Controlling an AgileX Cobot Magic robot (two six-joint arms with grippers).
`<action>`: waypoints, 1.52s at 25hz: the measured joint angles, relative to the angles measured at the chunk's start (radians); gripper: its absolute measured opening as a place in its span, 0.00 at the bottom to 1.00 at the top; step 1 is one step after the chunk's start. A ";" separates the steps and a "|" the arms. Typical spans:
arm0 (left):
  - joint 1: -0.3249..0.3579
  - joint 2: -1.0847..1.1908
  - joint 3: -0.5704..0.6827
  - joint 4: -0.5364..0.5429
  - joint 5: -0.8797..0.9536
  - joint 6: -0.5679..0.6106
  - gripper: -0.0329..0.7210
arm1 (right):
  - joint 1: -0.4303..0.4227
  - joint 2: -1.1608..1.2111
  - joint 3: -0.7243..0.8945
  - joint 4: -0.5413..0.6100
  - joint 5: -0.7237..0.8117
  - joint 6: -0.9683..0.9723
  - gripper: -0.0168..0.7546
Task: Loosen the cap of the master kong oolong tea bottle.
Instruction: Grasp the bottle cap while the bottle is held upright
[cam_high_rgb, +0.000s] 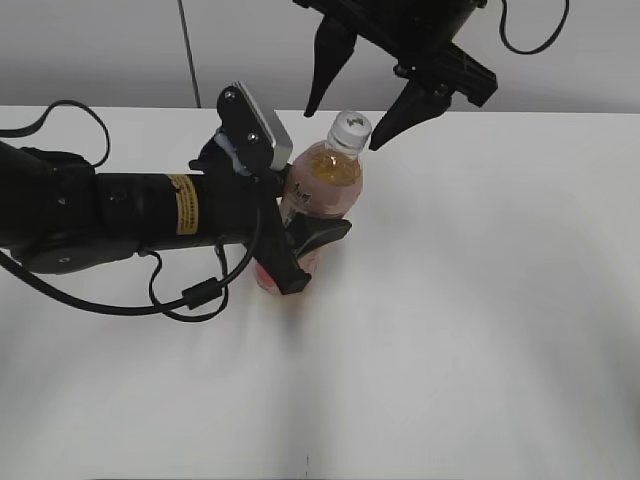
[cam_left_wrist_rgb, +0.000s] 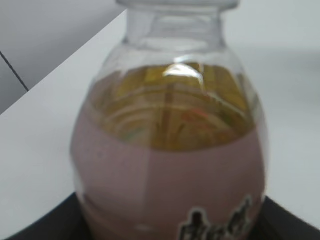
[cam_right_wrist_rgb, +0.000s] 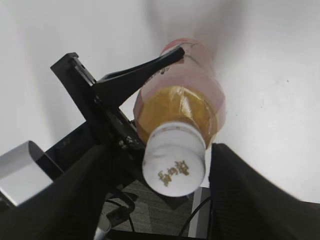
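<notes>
The master kong oolong tea bottle (cam_high_rgb: 322, 190) is held tilted in my left gripper over the white table, amber tea above a pink label. It fills the left wrist view (cam_left_wrist_rgb: 170, 150) and shows from above in the right wrist view (cam_right_wrist_rgb: 185, 95). Its white cap (cam_high_rgb: 351, 127) with a small dark mark is on the neck and shows in the right wrist view (cam_right_wrist_rgb: 174, 160). My left gripper (cam_high_rgb: 305, 250) is shut on the bottle's lower body. My right gripper (cam_high_rgb: 345, 105) hangs open over the cap, one finger on each side, not touching it (cam_right_wrist_rgb: 160, 185).
The left arm (cam_high_rgb: 120, 215) lies across the table's left half with a looping black cable (cam_high_rgb: 190, 295). A grey wall runs behind the table's far edge. The floor shows past the table edge in the right wrist view.
</notes>
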 joint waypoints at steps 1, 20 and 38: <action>0.000 0.000 0.000 0.000 0.000 0.000 0.57 | 0.000 0.000 0.000 -0.007 0.000 0.001 0.64; 0.000 0.000 0.000 0.000 0.001 0.000 0.57 | 0.000 0.000 0.000 -0.050 0.000 -0.292 0.38; 0.004 0.000 0.000 -0.033 0.002 -0.013 0.57 | 0.000 0.000 0.000 -0.047 -0.059 -1.974 0.38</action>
